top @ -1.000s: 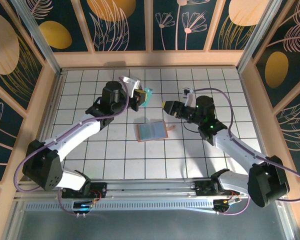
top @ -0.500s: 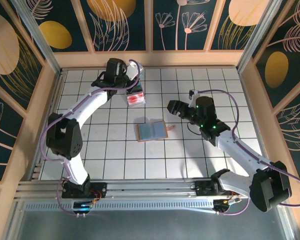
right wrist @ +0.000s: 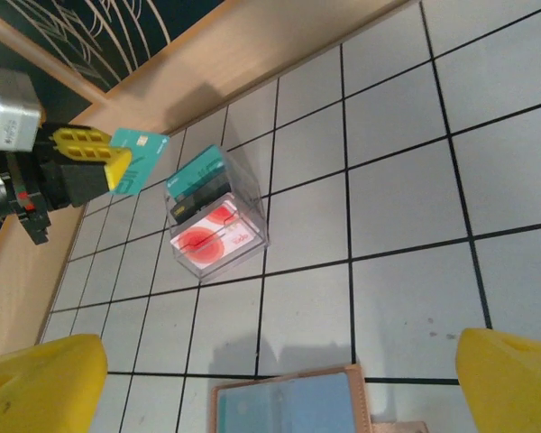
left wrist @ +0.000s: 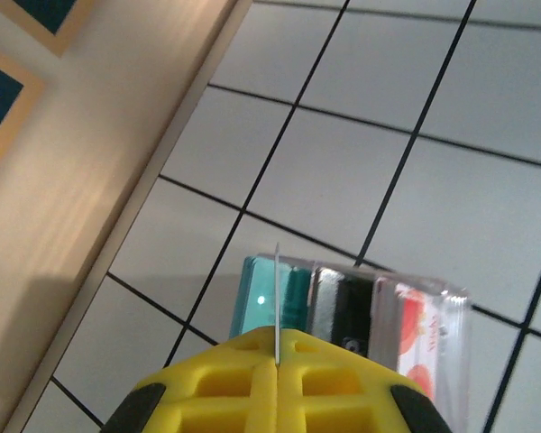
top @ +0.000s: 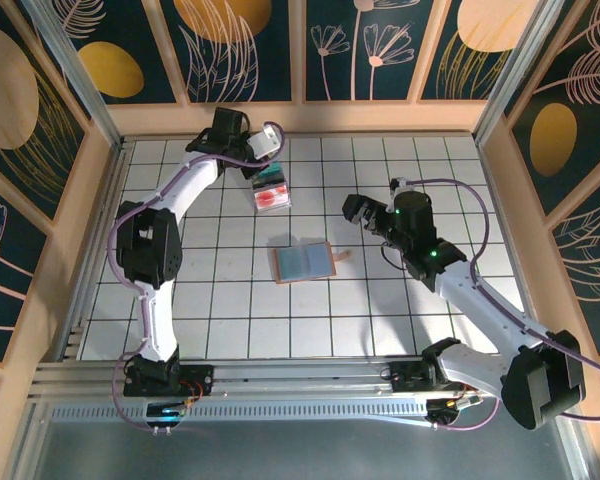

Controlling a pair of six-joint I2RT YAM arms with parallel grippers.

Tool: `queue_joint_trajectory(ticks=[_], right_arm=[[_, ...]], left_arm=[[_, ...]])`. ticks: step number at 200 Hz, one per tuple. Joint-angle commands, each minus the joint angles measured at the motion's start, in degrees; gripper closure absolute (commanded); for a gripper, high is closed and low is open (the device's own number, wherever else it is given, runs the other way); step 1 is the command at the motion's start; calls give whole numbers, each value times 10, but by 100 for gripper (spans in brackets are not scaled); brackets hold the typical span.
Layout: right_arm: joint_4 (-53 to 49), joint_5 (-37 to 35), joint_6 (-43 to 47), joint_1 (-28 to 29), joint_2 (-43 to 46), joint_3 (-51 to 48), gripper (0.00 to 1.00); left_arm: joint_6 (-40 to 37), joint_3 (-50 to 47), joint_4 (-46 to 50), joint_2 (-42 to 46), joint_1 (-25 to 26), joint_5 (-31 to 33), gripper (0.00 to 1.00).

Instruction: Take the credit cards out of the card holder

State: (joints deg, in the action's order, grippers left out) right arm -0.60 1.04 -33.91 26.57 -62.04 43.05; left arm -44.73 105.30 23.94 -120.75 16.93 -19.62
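The card holder (top: 302, 263) lies open and flat in the middle of the worktop (top: 210, 290). It looks light and bendy, so pinch its thin edge. The left pincer (right wrist: 115, 164) is closed on a stiff teal card (right wrist: 144, 155) near the clear box (right wrist: 215, 225), and the right pincer (top: 355, 212) is wide open and empty.

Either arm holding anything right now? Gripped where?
Left gripper pinches a teal card by one edge between its yellow fingers, near the clear box. Right gripper is open and empty.
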Motion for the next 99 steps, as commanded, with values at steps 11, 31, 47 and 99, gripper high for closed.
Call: queue_joint_trajectory(ticks=[11, 31, 47, 99], right_arm=[[-24, -54, -14, -5, 19, 24, 1], [-30, -63, -16, -6, 22, 27, 1], [-35, -67, -17, -6, 24, 31, 1], [-44, -72, -19, -6, 26, 35, 1]], left_arm=[[-66, 60, 74, -50, -9, -20, 100], [-78, 88, 90, -75, -12, -21, 100], [-80, 110, 99, -94, -15, -21, 100], [-85, 154, 114, -129, -17, -24, 100]])
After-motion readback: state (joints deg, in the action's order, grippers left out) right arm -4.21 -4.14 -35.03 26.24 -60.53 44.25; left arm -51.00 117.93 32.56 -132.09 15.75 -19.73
